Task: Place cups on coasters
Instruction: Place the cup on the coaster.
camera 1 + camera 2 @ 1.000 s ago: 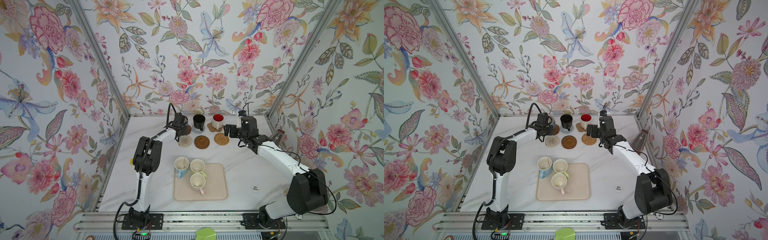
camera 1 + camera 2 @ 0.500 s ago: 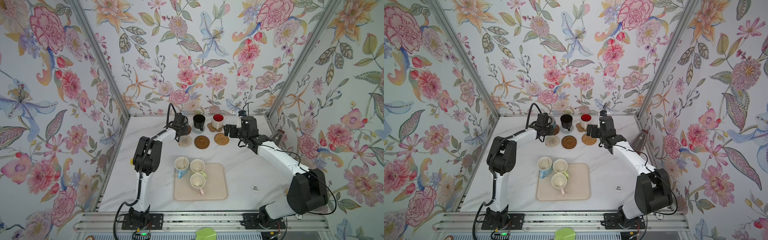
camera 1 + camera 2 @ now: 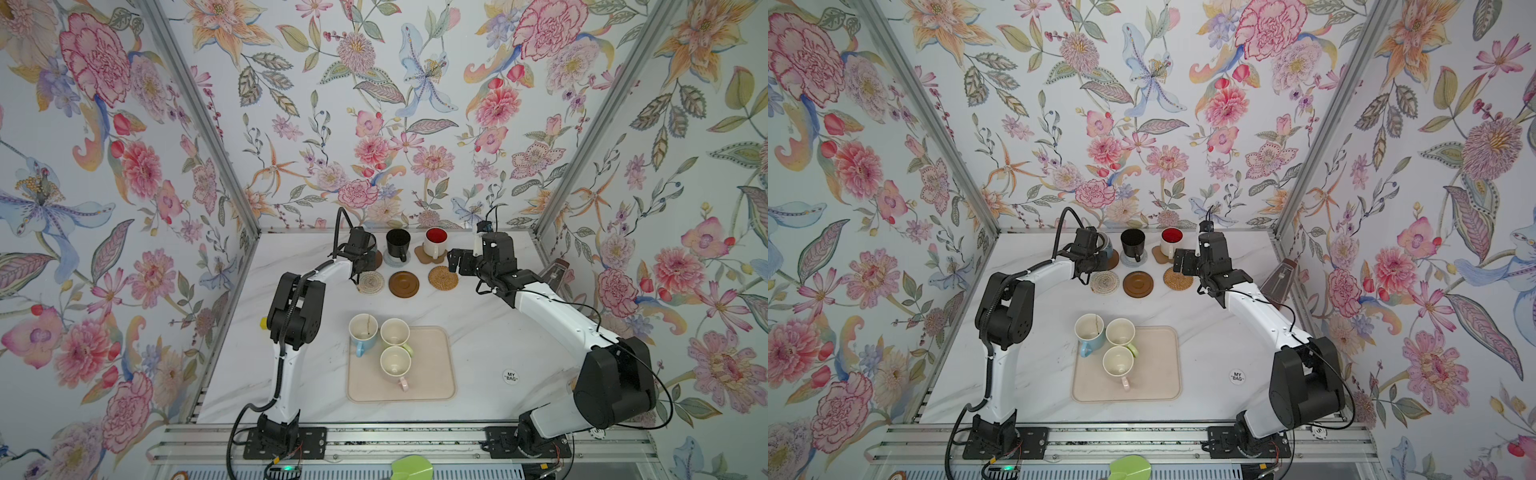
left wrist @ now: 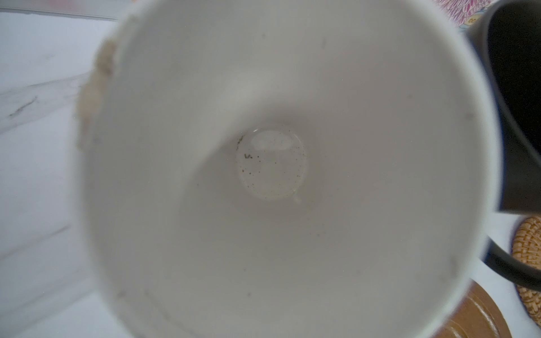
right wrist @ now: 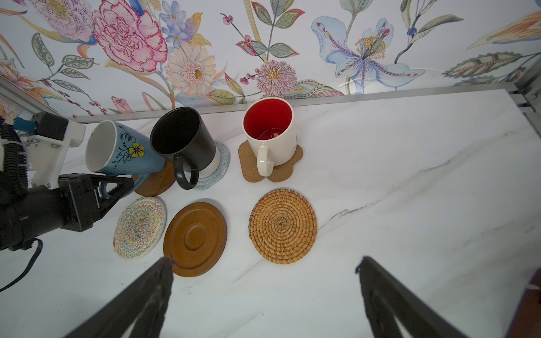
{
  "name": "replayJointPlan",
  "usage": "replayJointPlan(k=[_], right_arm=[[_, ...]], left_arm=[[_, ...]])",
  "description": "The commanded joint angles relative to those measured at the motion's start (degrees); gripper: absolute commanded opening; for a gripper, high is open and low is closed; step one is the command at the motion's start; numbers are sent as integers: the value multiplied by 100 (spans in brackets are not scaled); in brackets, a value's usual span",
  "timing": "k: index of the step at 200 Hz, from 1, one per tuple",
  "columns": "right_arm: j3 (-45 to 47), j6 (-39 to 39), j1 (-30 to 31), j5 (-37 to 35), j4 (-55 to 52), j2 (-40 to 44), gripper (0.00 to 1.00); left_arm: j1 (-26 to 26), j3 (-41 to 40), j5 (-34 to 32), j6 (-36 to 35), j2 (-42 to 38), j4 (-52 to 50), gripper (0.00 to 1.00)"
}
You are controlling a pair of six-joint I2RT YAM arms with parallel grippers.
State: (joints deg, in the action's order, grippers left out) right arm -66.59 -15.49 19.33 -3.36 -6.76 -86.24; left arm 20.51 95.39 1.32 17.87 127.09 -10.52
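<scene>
One view, right wrist: left end effector (image 5: 115,185) grips blue mug (image 5: 126,152); right end effector (image 5: 265,262) agape, empty.

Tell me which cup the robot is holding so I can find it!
Look along the back edge of the marble table, under the flowery wall, where three cups sit in a row. The held cup is the end one beside the black cup, in the left hand. Only it is blue with a painted yellow flower.

Recorded left arm extended forward, elbow raised, left claw (image 5: 114,185) clamped tight. Recorded right arm extended forward and inward, right claw (image 5: 265,260) spread wide, gripping nothing.
</scene>
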Motion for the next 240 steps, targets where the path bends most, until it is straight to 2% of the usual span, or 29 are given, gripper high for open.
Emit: replayJointPlan(k=[1, 122, 225, 240], right_arm=[[84, -68, -35, 77, 61, 48, 99], [109, -104, -35, 104, 79, 15, 99], [120, -113, -35, 103, 94, 21, 99], [120, -112, -42, 99, 90, 19, 99]], left_arm=[[-56, 4, 42, 46, 86, 228, 0], [-49, 629, -334, -255, 72, -814, 0], [-45, 744, -335, -190, 195, -938, 0], [-31, 751, -321, -172, 197, -925, 6]])
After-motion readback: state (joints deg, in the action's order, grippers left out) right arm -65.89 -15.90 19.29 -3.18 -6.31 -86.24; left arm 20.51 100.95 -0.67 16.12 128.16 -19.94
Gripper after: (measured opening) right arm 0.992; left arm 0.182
